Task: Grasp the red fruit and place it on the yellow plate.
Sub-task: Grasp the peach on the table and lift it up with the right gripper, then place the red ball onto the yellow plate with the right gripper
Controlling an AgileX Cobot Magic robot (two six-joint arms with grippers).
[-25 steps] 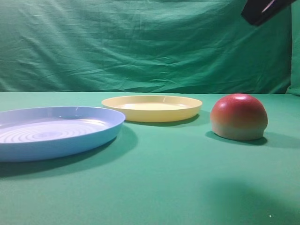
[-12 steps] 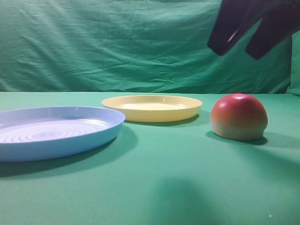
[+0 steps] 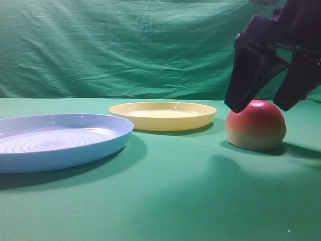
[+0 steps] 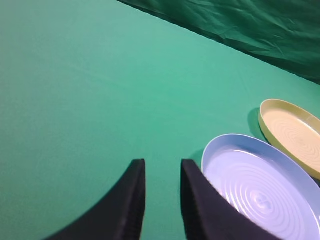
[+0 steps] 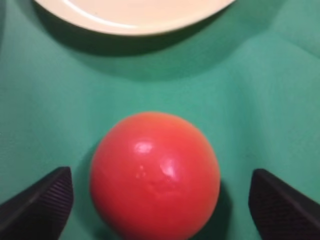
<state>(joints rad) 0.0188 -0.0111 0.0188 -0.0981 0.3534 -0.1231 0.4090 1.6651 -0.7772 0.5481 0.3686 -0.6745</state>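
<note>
Gleaming dome-shaped red fruit (image 5: 155, 175), pale-bottomed, untouched between wide-spread right jaws.

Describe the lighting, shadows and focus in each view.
Exterior high: soft light, blue plate casting a broad shadow, right gripper dark and slightly blurred. Right wrist: glare spots on the red fruit, yellow plate washed pale. Left wrist: even light, sharp.

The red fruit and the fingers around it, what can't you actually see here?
- Red fruit: its flat base is hidden under its dome in the right wrist view.
- Right gripper: the exterior high view's top-right edge cuts off its upper body.
- Yellow plate: the right wrist view's top edge cuts off most of it.
</note>
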